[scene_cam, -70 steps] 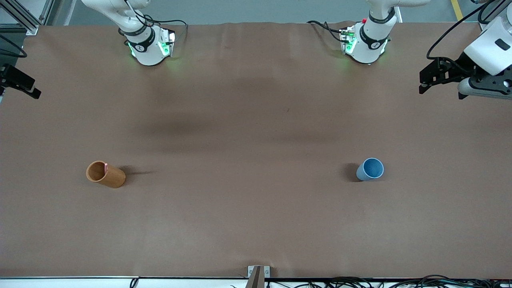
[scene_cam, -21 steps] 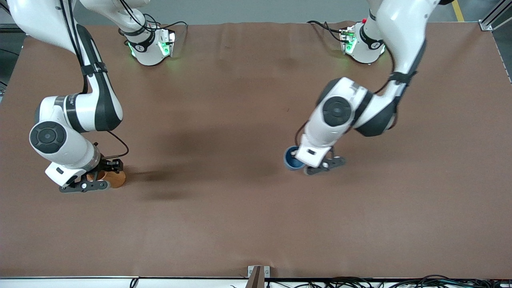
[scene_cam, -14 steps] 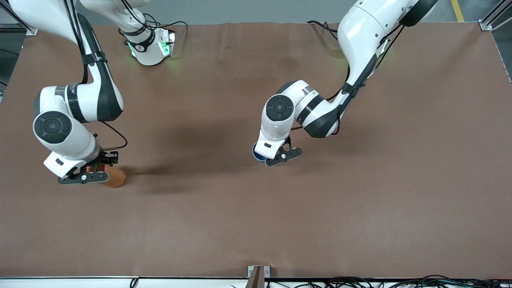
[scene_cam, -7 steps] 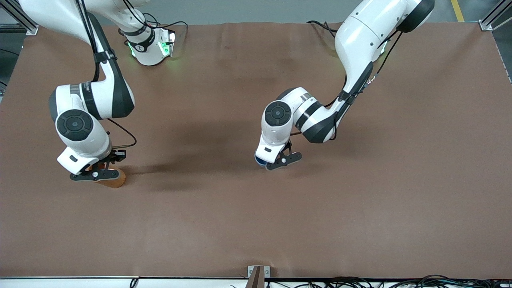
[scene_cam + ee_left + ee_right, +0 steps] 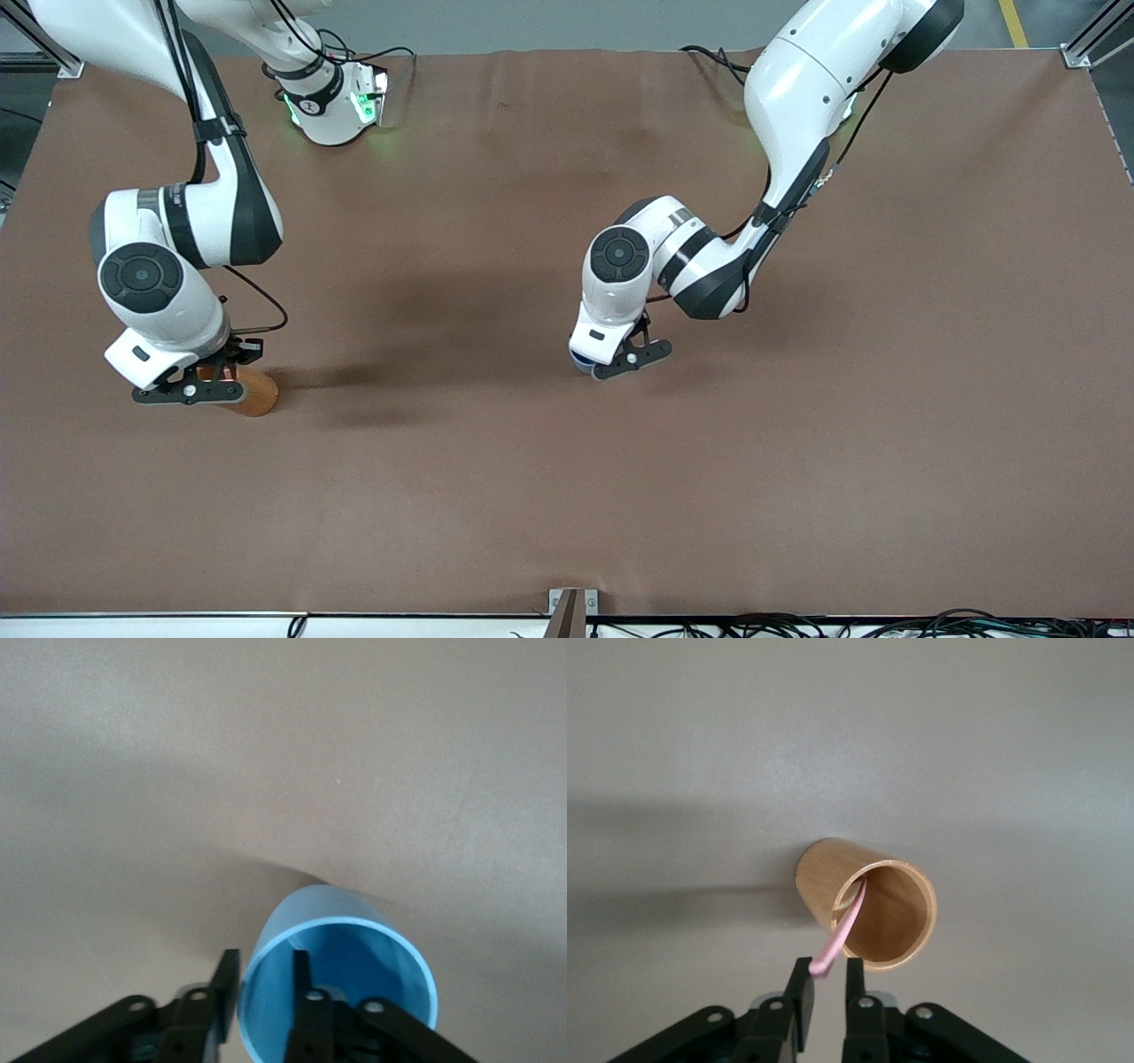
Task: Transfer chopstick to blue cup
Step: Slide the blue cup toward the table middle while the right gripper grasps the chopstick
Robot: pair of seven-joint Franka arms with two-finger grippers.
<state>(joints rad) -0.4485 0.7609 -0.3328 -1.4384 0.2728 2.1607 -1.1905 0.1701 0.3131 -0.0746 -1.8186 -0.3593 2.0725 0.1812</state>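
Since half a second ago, the right gripper has drawn in around the top end of the chopstick, its jaws now nearly pinching it, at the lower middle of the right wrist view. That stick leans in the wooden cup, low at the front view's left edge. Mid-frame, the left gripper straddles the blue cup wall, jaws loosened. Risk, as I judge it: a slanted pull could tip the wooden cup, or the thin stick could slip free.
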